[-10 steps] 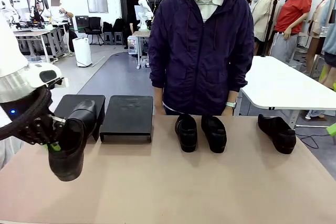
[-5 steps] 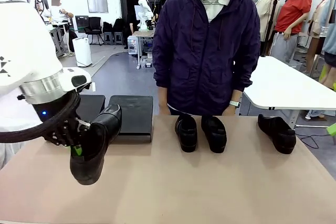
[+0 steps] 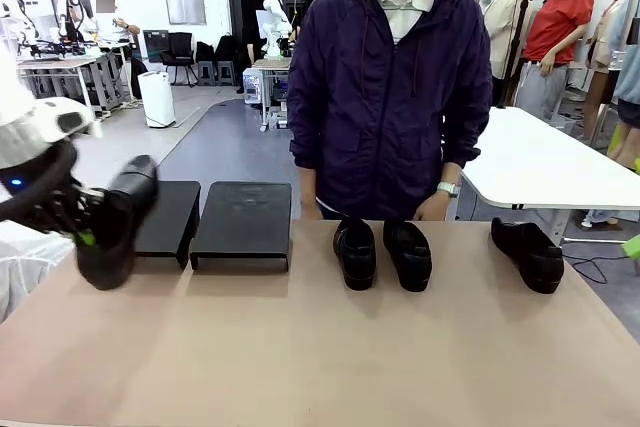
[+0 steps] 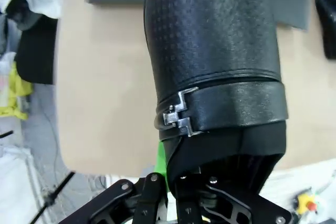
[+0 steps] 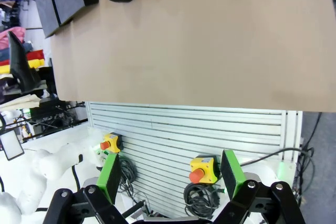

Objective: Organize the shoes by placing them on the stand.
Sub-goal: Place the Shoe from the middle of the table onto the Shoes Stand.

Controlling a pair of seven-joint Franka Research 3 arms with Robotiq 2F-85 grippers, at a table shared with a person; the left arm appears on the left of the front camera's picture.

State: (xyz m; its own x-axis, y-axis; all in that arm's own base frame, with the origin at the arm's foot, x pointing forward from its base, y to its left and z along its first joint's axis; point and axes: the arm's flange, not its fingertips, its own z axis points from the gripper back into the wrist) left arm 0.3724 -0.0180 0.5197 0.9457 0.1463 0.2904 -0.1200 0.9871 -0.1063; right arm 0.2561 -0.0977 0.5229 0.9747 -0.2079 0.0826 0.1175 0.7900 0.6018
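Four shoes point(image 3: 115, 242) point(image 3: 355, 252) point(image 3: 408, 255) point(image 3: 528, 255) (one clamped in the left jaws), two trays point(image 3: 170, 215) point(image 3: 243, 219).

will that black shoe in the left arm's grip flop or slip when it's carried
Probably stiff: the glossy black leather dress shoe holds its shape tilted in mid-air. Its dotted upper likely gives some grip, though the sheen hints at slipperiness. Pinched at one end by the jaws, it might pivot.

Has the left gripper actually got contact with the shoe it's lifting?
Touching. In the left wrist view the left gripper is shut on the shoe at its heel collar, with its green pad pressed flat against the leather.
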